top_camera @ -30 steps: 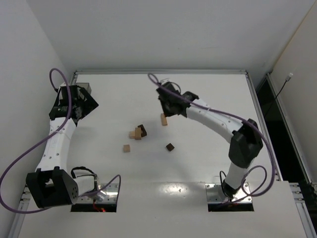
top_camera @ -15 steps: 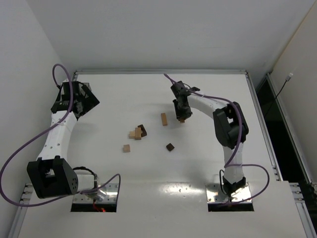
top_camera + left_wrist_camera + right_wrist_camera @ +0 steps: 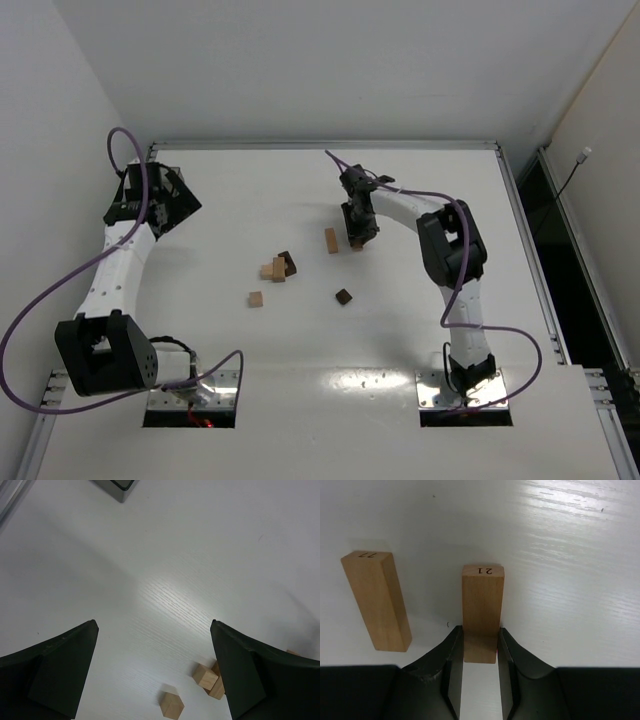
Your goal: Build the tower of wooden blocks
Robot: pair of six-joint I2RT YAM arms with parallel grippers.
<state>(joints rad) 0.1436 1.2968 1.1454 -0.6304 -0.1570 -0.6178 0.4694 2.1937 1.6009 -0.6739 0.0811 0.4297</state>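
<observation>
My right gripper (image 3: 480, 631) is shut on a tan wooden bar marked 21 (image 3: 482, 600), held low at the table surface; in the top view it is right of centre at the back (image 3: 357, 232). A second tan bar marked 77 (image 3: 376, 600) lies just left of it, also seen in the top view (image 3: 331, 240). A small cluster of tan and dark blocks (image 3: 279, 267) sits mid-table, with no tall stack. My left gripper (image 3: 152, 625) is open and empty at the far left back (image 3: 152, 205).
A loose tan cube (image 3: 256, 298) and a dark brown cube (image 3: 343, 296) lie nearer the front. The left wrist view shows the tan cube (image 3: 171, 705) and the cluster (image 3: 206, 675). A grey bin (image 3: 117, 487) stands in the back left corner.
My right arm has folded its elbow in and swung right off the 77 bar, then back slightly left, with a bar in its jaws. The left gripper has shifted a little.
</observation>
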